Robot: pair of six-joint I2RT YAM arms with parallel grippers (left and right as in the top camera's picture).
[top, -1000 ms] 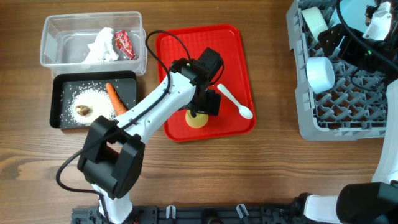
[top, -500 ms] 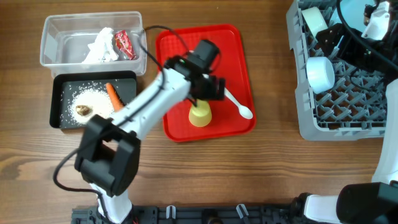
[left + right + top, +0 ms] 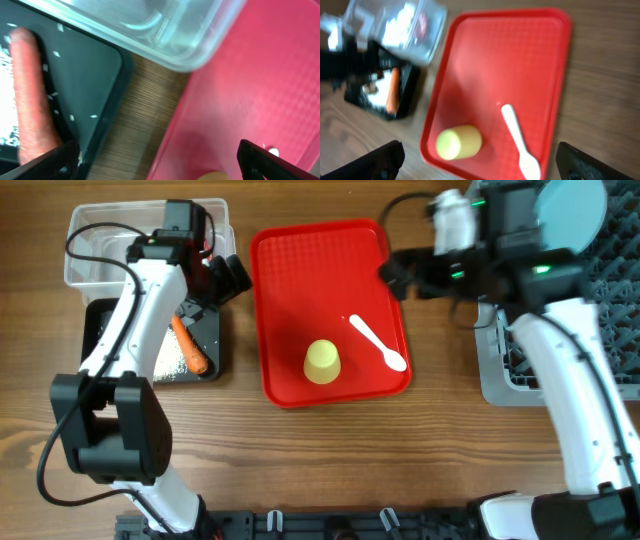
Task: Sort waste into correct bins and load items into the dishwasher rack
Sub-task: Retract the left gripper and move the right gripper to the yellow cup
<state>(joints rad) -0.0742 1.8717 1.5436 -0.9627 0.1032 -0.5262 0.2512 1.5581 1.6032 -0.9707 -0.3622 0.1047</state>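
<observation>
Two items lie on the red tray [image 3: 300,280]: the yellow cup [image 3: 321,362], mouth down near the front edge, and the white spoon [image 3: 378,343] just beside it but not touching. The spoon's long axis runs diagonally, handle toward the tray's middle and bowl toward the front right corner. The right gripper [image 3: 398,278] hovers at the tray's right rim, spread wide and empty; the spoon lies close by on the robot's side of it, so this arm looks the nearer for either piece. The left gripper [image 3: 228,277], equally wide open and holding nothing, hangs between the clear tub [image 3: 110,240] and the red tray, farther off. The rack [image 3: 610,280] stands at the worktop's right
</observation>
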